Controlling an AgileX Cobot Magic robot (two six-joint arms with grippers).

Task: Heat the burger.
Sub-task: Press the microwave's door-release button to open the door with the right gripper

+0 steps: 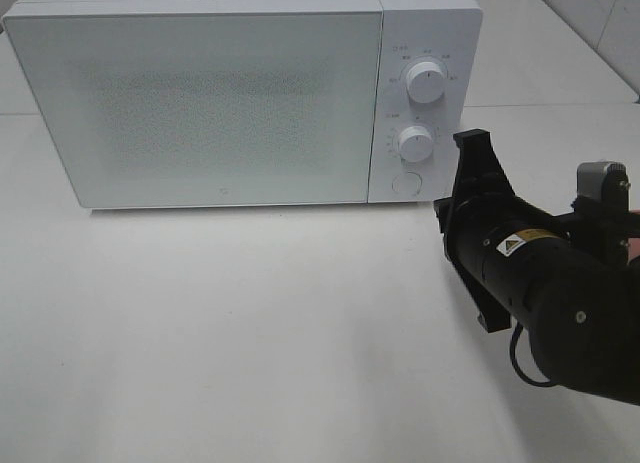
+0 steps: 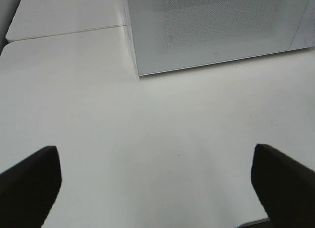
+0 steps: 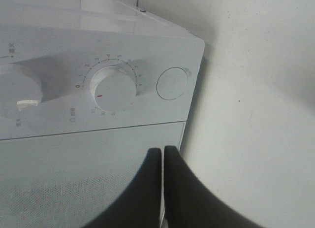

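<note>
White microwave (image 1: 200, 103), door closed; right claw (image 3: 162, 150) pinched together before dial (image 3: 114, 88); left claw (image 2: 153, 154) wide over table (image 2: 147, 124).

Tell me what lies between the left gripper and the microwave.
Only a bare stretch of white table lies between the left gripper and the microwave, as the left wrist view shows.

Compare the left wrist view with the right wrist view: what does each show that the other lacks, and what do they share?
Only the left wrist view shows the left pincer, its jaws wide apart above the table, holding nothing. Only the right wrist view shows the control panel, with a numbered dial, part of a second dial and a round button, and the right pincer, shut and empty. Both show the white microwave with its speckled door closed. The burger appears in neither.
</note>
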